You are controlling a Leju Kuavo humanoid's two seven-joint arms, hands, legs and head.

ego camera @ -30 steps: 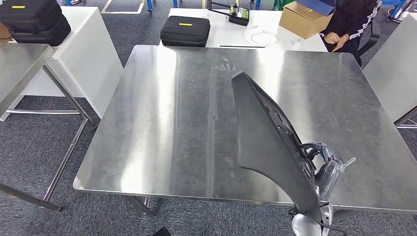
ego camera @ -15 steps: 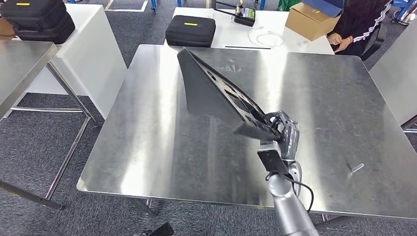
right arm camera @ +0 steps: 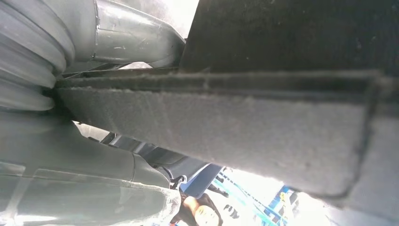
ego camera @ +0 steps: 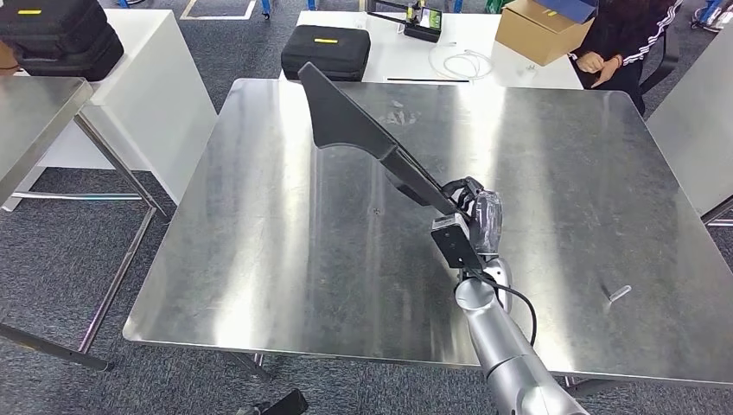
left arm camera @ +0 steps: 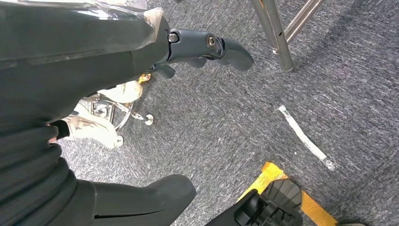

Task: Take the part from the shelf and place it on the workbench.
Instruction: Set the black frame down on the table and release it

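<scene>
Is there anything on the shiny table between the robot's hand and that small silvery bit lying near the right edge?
No. In the head view, bare workbench separates the right hand, gripping the black part, from the small metal piece.

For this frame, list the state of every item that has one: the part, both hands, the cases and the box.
black part: held above the steel workbench, tilted, not set down.
right robot hand: grips the part's near end.
left robot hand: holds nothing, hanging over the carpet.
black case: closed, on the white table.
cardboard box: flap open.
</scene>
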